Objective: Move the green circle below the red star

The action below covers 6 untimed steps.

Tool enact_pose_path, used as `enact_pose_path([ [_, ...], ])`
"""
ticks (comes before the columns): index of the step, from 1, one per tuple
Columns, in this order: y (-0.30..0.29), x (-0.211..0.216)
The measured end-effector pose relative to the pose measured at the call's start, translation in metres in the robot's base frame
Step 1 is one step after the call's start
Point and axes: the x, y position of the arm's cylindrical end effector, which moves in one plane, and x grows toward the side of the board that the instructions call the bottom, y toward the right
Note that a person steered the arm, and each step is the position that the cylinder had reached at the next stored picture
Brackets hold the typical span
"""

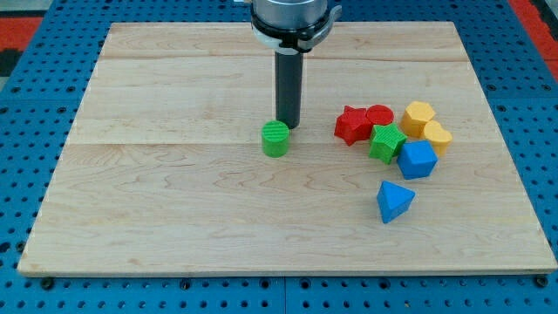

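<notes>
The green circle (275, 138) is a short green cylinder near the middle of the wooden board (174, 192). My tip (289, 127) is just above and to the right of it, touching or nearly touching its upper right edge. The red star (352, 124) lies to the view's right, at the left end of a cluster of blocks. The green circle is left of the red star and slightly lower, with a gap between them.
Beside the red star are a red circle (380, 114), a green star (386, 142), a yellow hexagon (418, 116), a yellow block (437, 136) and a blue cube (417, 160). A blue triangle (394, 201) lies below them.
</notes>
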Motion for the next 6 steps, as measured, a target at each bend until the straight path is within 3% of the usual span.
enact_pose_path([
  [1, -0.043, -0.005],
  [3, 0.028, 0.041],
  [4, -0.016, 0.076],
  [5, 0.002, 0.096],
  [6, 0.041, 0.082],
])
